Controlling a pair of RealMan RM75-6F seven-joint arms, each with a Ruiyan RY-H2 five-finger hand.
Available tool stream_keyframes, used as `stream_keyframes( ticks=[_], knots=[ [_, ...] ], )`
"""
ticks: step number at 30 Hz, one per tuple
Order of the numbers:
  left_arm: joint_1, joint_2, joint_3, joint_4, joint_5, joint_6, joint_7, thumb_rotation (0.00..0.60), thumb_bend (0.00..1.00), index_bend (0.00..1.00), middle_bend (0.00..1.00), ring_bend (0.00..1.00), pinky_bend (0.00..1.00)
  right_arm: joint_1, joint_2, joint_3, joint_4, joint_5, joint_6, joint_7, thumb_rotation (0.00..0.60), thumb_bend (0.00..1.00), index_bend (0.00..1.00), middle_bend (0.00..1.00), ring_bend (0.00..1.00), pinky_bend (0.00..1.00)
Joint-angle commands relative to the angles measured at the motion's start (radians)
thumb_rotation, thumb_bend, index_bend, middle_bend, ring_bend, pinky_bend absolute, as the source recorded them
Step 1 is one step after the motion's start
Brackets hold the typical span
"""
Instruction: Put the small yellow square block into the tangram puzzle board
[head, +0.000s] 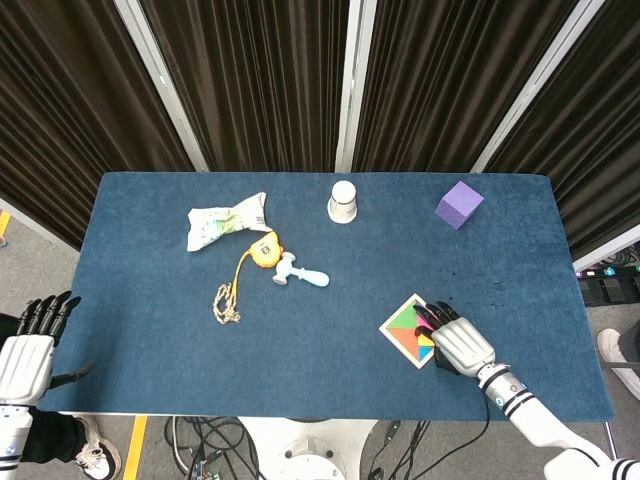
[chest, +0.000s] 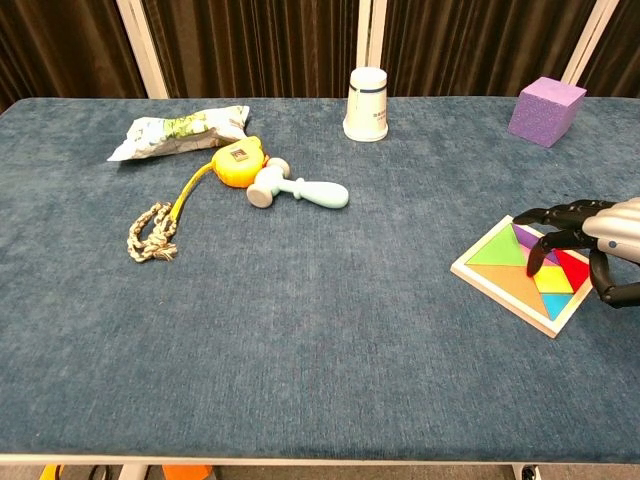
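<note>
Tangram puzzle board (chest: 500, 279): at 4 o'clock on the table (chest: 330, 330), filled with coloured pieces.
Small yellow square block (chest: 553, 280): seated in the board among green, purple, red and blue pieces.
Right hand (chest: 590, 238): over the board's 3 o'clock edge, fingers (chest: 545, 258) spread and curled down, tips touching the pieces, holding nothing.
Left hand (head: 28, 345): off the table at 8 o'clock, fingers spread, holding nothing.
White cup (chest: 367, 104): upside down at 12 o'clock; contents not visible.

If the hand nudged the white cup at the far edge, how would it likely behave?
The white cup stands upside down, wider rim on the blue cloth, so it probably resists tipping. It looks like thin paper or plastic, so likely light and easily crushed. On the cloth it would probably slide, not roll.
</note>
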Motion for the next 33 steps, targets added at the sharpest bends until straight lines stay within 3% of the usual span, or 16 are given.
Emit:
stream_keyframes(
  ticks=[1, 15, 18, 20, 21, 23, 25, 27, 29, 33],
  knots=[
    [0.000, -0.001, 0.001, 0.001, 0.000, -0.001, 0.000, 0.600, 0.00, 0.10, 0.04, 0.00, 0.05, -0.004, 0.006, -0.002, -0.001, -0.004, 0.009, 0.005, 0.383, 1.00, 0.32, 0.00, 0.00, 0.00],
    [0.004, 0.001, 0.000, 0.001, 0.003, 0.009, -0.003, 0.600, 0.00, 0.10, 0.04, 0.00, 0.05, -0.023, 0.028, 0.000, -0.017, -0.036, 0.070, 0.036, 0.391, 1.00, 0.30, 0.00, 0.00, 0.00],
    [0.006, 0.004, -0.001, -0.004, 0.003, 0.015, -0.001, 0.600, 0.00, 0.10, 0.04, 0.00, 0.05, -0.053, 0.073, 0.016, -0.054, -0.037, 0.148, 0.053, 0.396, 1.00, 0.24, 0.00, 0.00, 0.00],
    [0.008, 0.008, -0.003, -0.010, 0.004, 0.021, 0.001, 0.600, 0.00, 0.10, 0.04, 0.00, 0.05, -0.095, 0.117, 0.026, -0.092, -0.026, 0.226, 0.065, 0.391, 0.97, 0.14, 0.00, 0.00, 0.00],
    [0.008, 0.009, -0.003, -0.014, 0.005, 0.023, 0.002, 0.600, 0.00, 0.10, 0.04, 0.00, 0.05, -0.119, 0.136, 0.027, -0.109, -0.020, 0.265, 0.066, 0.387, 0.94, 0.10, 0.00, 0.00, 0.00],
    [0.008, 0.014, -0.005, -0.022, 0.011, 0.030, 0.004, 0.600, 0.00, 0.10, 0.04, 0.00, 0.05, -0.186, 0.171, 0.022, -0.135, 0.001, 0.356, 0.043, 0.393, 0.75, 0.03, 0.00, 0.00, 0.00],
    [0.007, 0.017, -0.006, -0.026, 0.014, 0.031, 0.008, 0.600, 0.00, 0.10, 0.04, 0.00, 0.05, -0.246, 0.181, 0.020, -0.139, 0.019, 0.438, 0.004, 0.425, 0.47, 0.00, 0.00, 0.00, 0.00],
    [0.005, 0.022, -0.006, -0.031, 0.016, 0.030, 0.012, 0.600, 0.00, 0.10, 0.04, 0.00, 0.05, -0.307, 0.175, 0.013, -0.130, 0.025, 0.518, 0.002, 0.441, 0.32, 0.00, 0.00, 0.00, 0.00],
    [0.005, 0.028, -0.005, -0.038, 0.018, 0.030, 0.015, 0.600, 0.00, 0.10, 0.04, 0.00, 0.05, -0.357, 0.164, 0.008, -0.108, 0.026, 0.577, 0.028, 0.442, 0.23, 0.00, 0.00, 0.00, 0.00],
    [0.007, 0.035, -0.006, -0.048, 0.018, 0.035, 0.019, 0.600, 0.00, 0.10, 0.04, 0.00, 0.05, -0.410, 0.146, 0.003, -0.064, 0.028, 0.624, 0.058, 0.441, 0.18, 0.00, 0.00, 0.00, 0.00]
  ],
)
